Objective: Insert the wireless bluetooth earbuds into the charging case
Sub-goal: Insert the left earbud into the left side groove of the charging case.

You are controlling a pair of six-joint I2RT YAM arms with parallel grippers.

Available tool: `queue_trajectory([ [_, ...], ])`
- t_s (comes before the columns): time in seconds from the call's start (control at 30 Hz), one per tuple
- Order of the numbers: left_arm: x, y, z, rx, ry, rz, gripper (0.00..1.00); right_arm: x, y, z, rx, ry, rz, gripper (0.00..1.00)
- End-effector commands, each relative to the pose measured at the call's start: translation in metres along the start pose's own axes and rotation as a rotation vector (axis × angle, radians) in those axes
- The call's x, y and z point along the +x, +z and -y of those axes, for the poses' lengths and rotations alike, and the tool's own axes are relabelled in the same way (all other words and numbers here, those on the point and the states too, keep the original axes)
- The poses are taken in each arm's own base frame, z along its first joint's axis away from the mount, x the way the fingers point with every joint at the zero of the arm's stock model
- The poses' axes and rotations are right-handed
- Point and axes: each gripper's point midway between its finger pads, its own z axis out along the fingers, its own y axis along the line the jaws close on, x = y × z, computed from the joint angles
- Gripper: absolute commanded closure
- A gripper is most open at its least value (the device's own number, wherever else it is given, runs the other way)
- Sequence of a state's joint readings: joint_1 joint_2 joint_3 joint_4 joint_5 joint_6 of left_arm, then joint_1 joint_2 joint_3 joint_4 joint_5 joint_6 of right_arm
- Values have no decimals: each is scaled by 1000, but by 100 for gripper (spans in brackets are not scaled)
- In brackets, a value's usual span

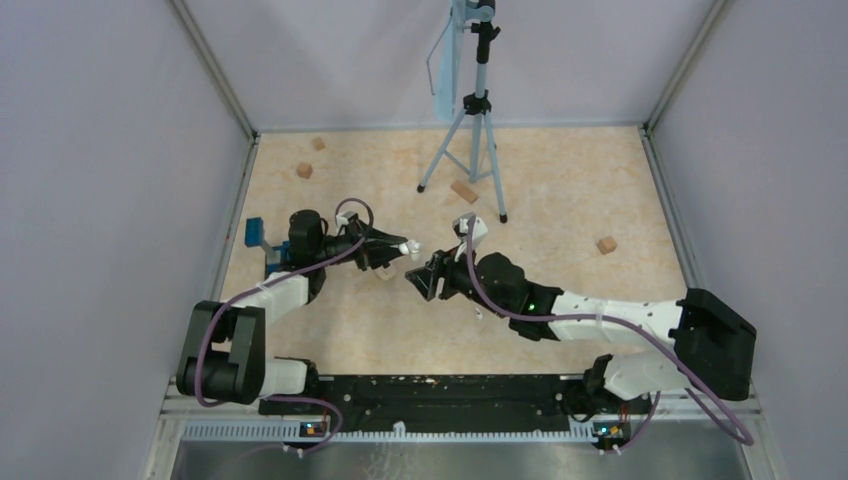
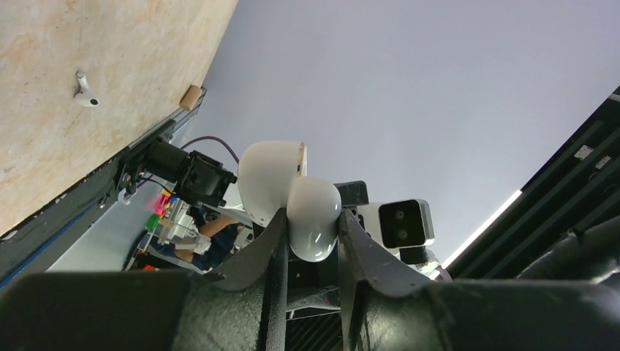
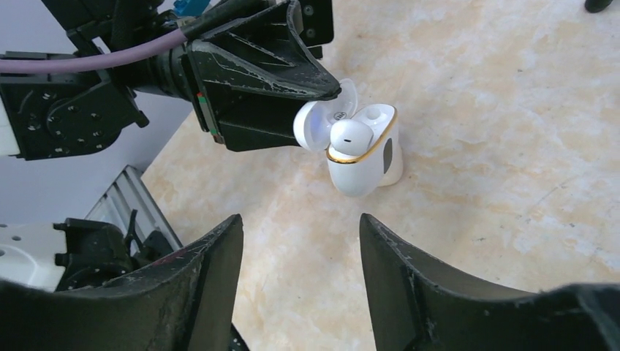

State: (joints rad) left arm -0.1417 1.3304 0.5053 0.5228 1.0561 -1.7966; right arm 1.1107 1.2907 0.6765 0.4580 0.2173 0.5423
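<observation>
The white charging case (image 3: 362, 164) has a gold rim and its lid stands open. One white earbud (image 3: 351, 135) sits in a socket of the case. My left gripper (image 2: 313, 219) is shut on the case (image 2: 314, 216), which shows at its tip in the top view (image 1: 406, 246). My right gripper (image 3: 300, 219) is open with nothing between its fingers. It hangs just short of the case, facing it (image 1: 425, 278). A second earbud (image 2: 86, 91) lies loose on the table.
A tripod (image 1: 470, 150) stands at the back centre. Tan wooden blocks lie at the back left (image 1: 304, 170), by the tripod foot (image 1: 463, 190) and at the right (image 1: 606, 244). A blue object (image 1: 255, 232) sits by the left wall.
</observation>
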Motion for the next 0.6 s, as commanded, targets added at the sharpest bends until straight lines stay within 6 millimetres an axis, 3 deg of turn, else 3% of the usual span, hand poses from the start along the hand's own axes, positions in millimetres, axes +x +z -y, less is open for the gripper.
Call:
queue_trajectory([
  [0.0,3,-1,20,45,81,7,100,-28,-7,-7,13,8,69,39],
  [0.2,3,-1,20,34,121,-7,100,-43,-28,3,63,22,112,34],
  [0.33,11,1,31,25,278,-93,100,-52,-43,7,85,23,124,34],
  [0.57,17,3,49,-20,465,-191,100,-56,-40,8,111,113,87,54],
])
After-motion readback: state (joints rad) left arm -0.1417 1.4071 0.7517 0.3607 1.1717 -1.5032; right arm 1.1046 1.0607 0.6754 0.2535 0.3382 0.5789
